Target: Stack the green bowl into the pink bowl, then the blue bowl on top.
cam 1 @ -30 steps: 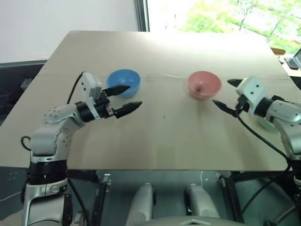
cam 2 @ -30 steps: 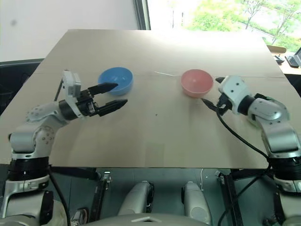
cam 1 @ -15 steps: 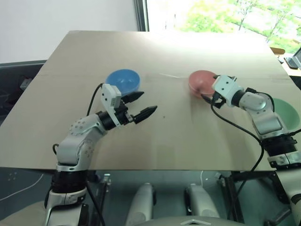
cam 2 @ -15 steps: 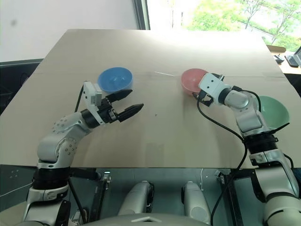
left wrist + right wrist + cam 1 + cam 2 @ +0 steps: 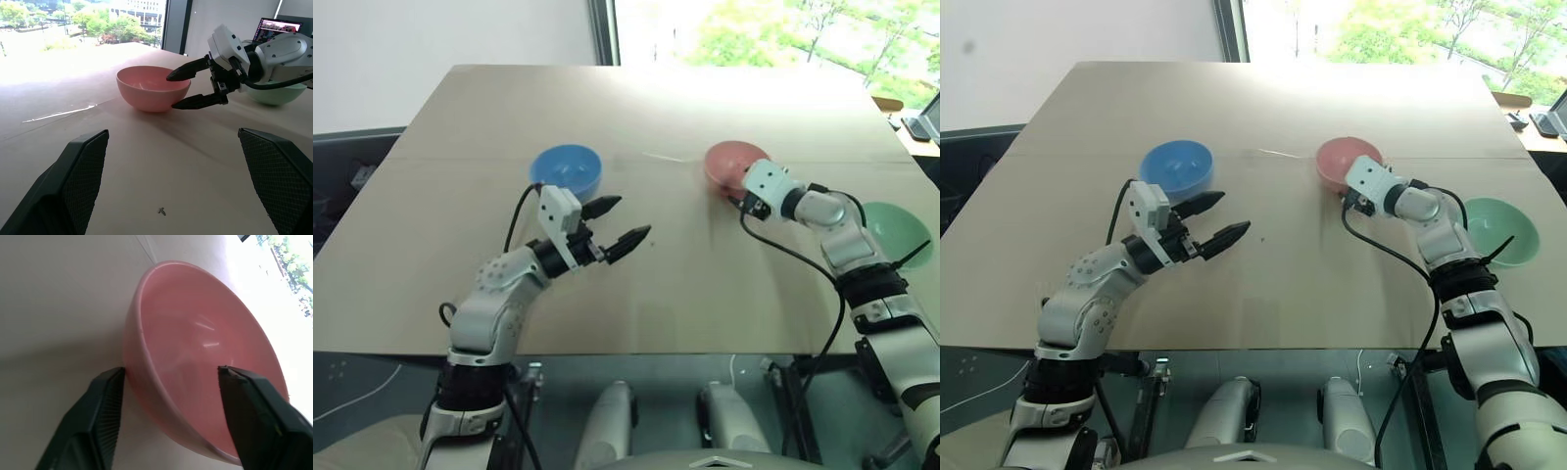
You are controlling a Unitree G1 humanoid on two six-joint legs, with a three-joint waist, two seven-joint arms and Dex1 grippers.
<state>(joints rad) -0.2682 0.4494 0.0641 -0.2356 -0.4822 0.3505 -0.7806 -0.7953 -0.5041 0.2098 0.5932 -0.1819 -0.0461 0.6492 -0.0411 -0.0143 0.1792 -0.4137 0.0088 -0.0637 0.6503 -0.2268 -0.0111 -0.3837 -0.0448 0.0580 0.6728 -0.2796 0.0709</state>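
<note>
**Op:** Pink bowl (image 5: pixel 729 162) is what my right gripper (image 5: pixel 171 91) has gone for. One finger is inside the rim and the other is outside the wall, on the side nearest me. The jaws are narrower than a second ago, but there's a gap on both sides of the wall, so I'd call them apart and not yet clamped.

**Desk:** What changed just now?

**Op:** A second ago that hand hung beside the bowl with its jaws wide. It has since reached in and dropped to the rim. My left gripper (image 5: pixel 633 216) has drifted toward the middle of the table (image 5: pixel 705 294). Its jaws are spread wide and it's carrying nothing.

**Desk:** And the other bowls?

**Op:** The green bowl (image 5: pixel 1503 230) is upright near the right edge, well apart from the pink one and behind my right forearm. The blue bowl (image 5: pixel 566 168) is upright just beyond the left gripper. Nothing is stacked.

**Desk:** So why go for pink first?

**Op:** My guess is that I'm steadying or shifting the base before green goes in. Green's own step hasn't begun.

**Desk:** How will it handle?

**Op:** All three look like smooth, glossy plastic with thin walls, round and matching. The fingers (image 5: pixel 105 416) have ribbed black pads, which should help. Even so, a rim pinch on a slick curved wall could slip or tip the bowl.
</note>
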